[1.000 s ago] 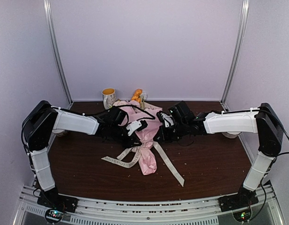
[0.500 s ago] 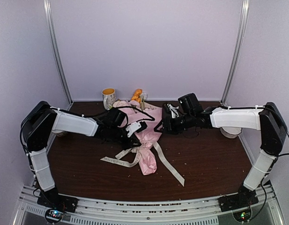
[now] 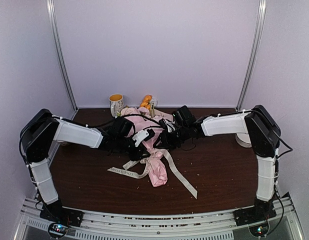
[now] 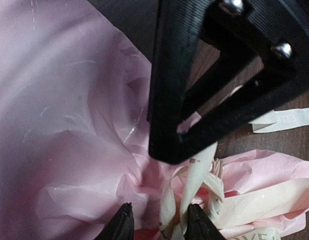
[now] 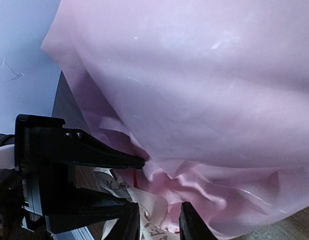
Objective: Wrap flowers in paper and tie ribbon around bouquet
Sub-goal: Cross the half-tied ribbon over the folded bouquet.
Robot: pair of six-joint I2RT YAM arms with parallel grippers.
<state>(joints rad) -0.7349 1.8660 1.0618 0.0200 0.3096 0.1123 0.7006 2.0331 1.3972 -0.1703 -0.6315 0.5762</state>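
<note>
Pink tissue-paper bouquet (image 3: 158,172), orange blooms at its far end, lies mid-table on your dark brown wooden tabletop (image 3: 219,170), with the cream lettered fabric ribbon (image 3: 180,174) looped round its narrow part. Your left gripper (image 4: 159,225) and right gripper (image 5: 159,222) both sit at those loops, jaws partly apart with ribbon in the gap.

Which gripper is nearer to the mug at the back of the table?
Left. The left gripper is at the bouquet, right of and in front of the mug; the right gripper is across the bouquet, farther right.
</note>
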